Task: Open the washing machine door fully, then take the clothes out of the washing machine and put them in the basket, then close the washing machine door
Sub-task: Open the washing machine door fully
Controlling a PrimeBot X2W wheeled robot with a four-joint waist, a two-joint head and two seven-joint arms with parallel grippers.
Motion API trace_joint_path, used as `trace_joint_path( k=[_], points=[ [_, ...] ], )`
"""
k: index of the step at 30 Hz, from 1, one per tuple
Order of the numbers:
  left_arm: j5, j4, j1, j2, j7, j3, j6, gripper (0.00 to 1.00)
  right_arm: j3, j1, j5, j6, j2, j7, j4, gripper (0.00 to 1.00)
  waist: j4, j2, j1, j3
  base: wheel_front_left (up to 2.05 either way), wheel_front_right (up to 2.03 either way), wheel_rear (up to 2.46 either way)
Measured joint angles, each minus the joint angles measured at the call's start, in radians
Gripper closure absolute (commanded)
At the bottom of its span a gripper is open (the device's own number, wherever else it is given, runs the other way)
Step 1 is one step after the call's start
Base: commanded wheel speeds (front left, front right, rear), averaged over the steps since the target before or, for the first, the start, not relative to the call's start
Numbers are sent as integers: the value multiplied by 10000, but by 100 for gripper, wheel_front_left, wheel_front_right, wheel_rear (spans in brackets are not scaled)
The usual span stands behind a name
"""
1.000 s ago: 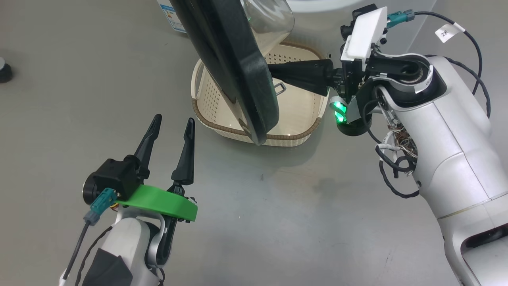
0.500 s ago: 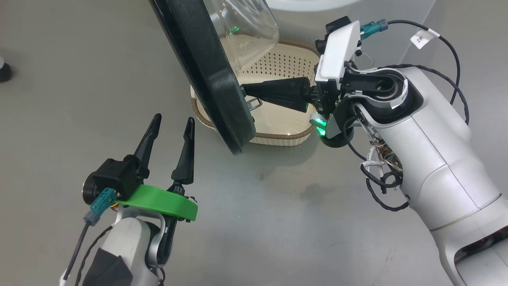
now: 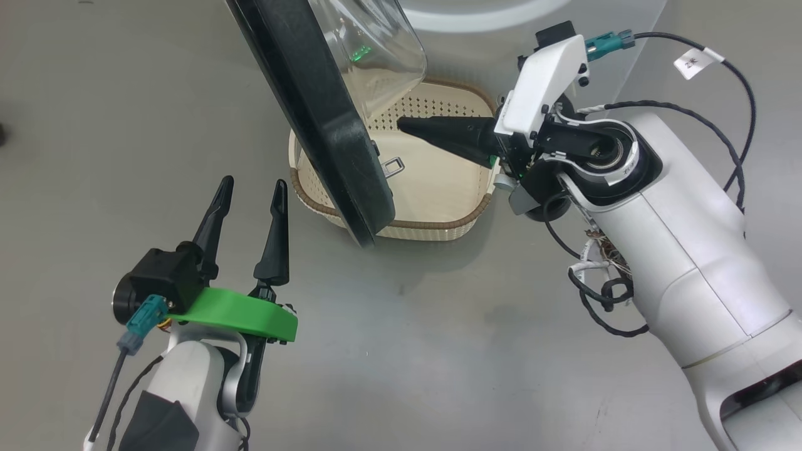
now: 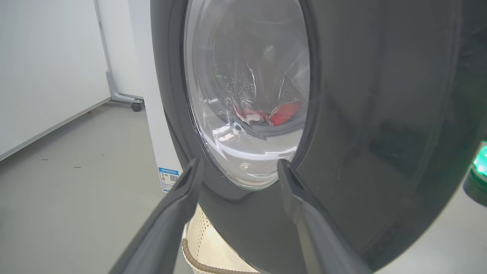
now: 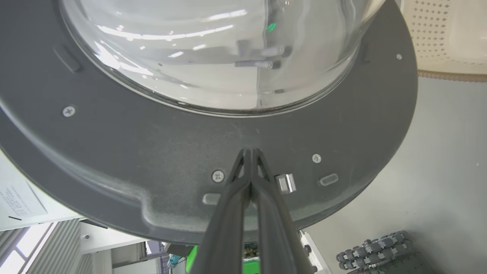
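Note:
The washing machine door (image 3: 313,113) stands swung out, its black rim edge-on above the basket (image 3: 401,222), its glass bowl (image 3: 369,56) facing my right arm. My right gripper (image 3: 401,123) is shut and empty, its tips a little away from the door's inner face (image 5: 152,152) just below the glass, beside the metal latch (image 5: 285,183). My left gripper (image 3: 253,183) is open and empty over the floor, left of the door. Through the glass in the left wrist view, the red clothes (image 4: 285,112) lie in the drum of the white washing machine (image 4: 152,95). The basket holds nothing.
Grey floor lies all around. The basket sits directly below the door's lower edge. In the left wrist view, a wheeled stand leg (image 4: 131,104) stands by a white wall behind the machine. My own base (image 5: 373,247) shows at the lower right of the right wrist view.
The door has swung further open, towards the left of the head view, with my shut right gripper now a little away from its inner face. The head view has shifted slightly. My left gripper stays open.

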Motion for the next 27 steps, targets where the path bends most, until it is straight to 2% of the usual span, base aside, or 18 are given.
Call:
trace_joint_path(
  k=[9, 12, 16, 19, 27],
  points=[
    [577, 123, 168, 0, 0, 403, 0, 0, 552, 408, -2598, 1513, -1290, -1854, -33, 100, -418, 0, 0, -640, 0, 0, 0],
    [635, 192, 363, 6, 0, 577, 0, 0, 694, 681, -3287, 1877, -1522, -2562, -165, 100, -611, 0, 0, -884, 0, 0, 0],
    [932, 261, 557, 56, 0, 723, -12, 0, 1104, 982, -4617, 1941, -2015, -3597, -359, 100, -917, 0, 0, -1206, 0, 0, 0],
    [1043, 299, 735, 128, 0, 922, -13, 0, 1256, 1213, -5862, 1941, -2485, -4916, -614, 100, -1225, 0, 0, -1524, 0, 0, 0],
    [1129, 293, 1119, 136, 0, 1335, -13, 0, 1486, 2068, -7825, 1941, -2997, -7417, -1037, 100, -1764, 0, 0, -2134, 0, 0, 0]
  ],
)
